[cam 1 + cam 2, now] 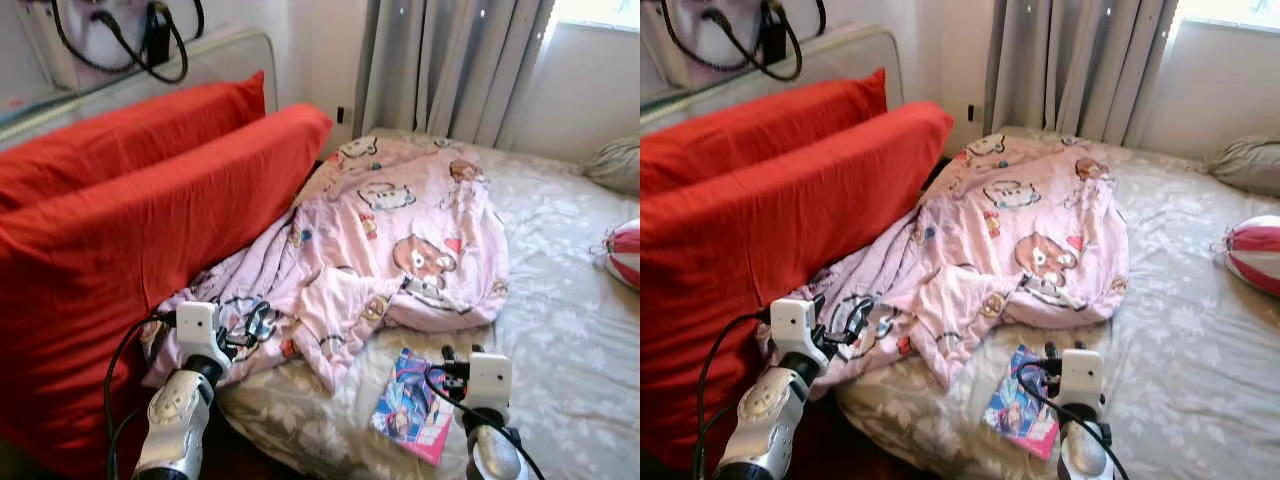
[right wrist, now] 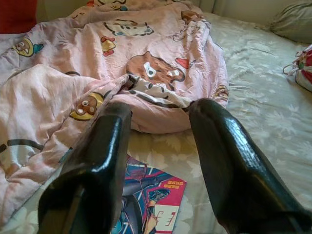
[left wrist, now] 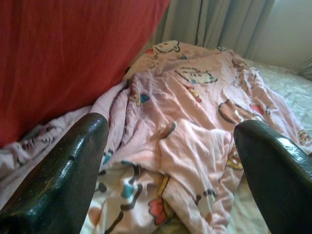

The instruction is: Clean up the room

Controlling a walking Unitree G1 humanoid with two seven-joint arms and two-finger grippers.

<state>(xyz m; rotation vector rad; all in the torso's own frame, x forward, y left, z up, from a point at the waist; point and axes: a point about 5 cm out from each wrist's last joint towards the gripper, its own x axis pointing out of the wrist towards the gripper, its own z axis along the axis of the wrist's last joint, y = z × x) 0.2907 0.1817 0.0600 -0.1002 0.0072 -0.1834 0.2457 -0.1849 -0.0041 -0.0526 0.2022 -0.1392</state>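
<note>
The pink cartoon-print blanket point(image 1: 390, 240) is the landmark here: it lies crumpled on the bed point(image 1: 570, 330), its near-left edge bunched against the red mattress cover point(image 1: 130, 250) that stands on edge beside it. Just in front of the blanket's near edge, flat on the grey floral sheet, lies a colourful magazine point(image 1: 412, 405) (pink corner toward the robot). Well to the right of the blanket sit a red-and-white striped bag point(image 1: 625, 252) and, further back, a grey pillow point(image 1: 615, 165).

The left hand point(image 1: 250, 328) hovers at the blanket's near-left corner with its 2 black fingers point(image 3: 58, 170) spread wide and nothing between them. The right hand point(image 1: 458, 362) hangs well above the magazine, a little right of the blanket's front fold, its fingers point(image 2: 229, 156) moderately apart and also empty.

The step in hand looks like a choice between gathering the blanket and picking up the magazine. For the blanket, the left hand would do best to close on a thick fold at the corner rather than a single layer, so the cloth does not slip free when lifted. The magazine is thin and flat on a soft sheet, so the right hand would likely need to come down over an edge and press lightly into the bedding to get one finger under it. Lifting the blanket first should not drag the magazine along.
</note>
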